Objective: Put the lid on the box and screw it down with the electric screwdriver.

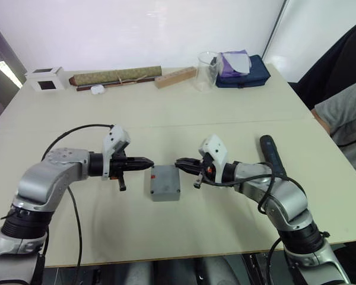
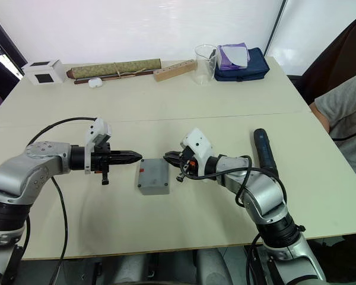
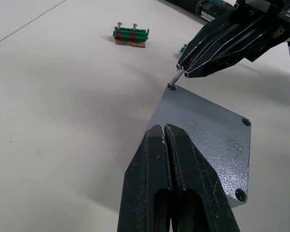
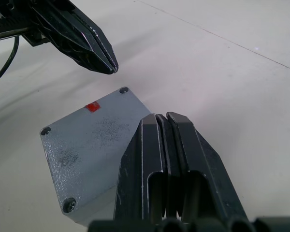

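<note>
Right end effector [image 3: 183, 72] pinches a screw [image 3: 175, 79] over a lid [image 3: 208, 140] corner hole, left end effector [image 4: 110, 65] clenched empty just beside, screwdriver [image 1: 272, 153] on worktop [image 1: 225, 119].

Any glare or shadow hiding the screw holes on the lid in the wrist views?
Left wrist view: the lid is evenly lit with a soft sheen and no blown glare; three corner holes are readable, and the left gripper covers the near edge. Right wrist view: the right gripper blocks one corner, and soft shadow lies on the table.
</note>
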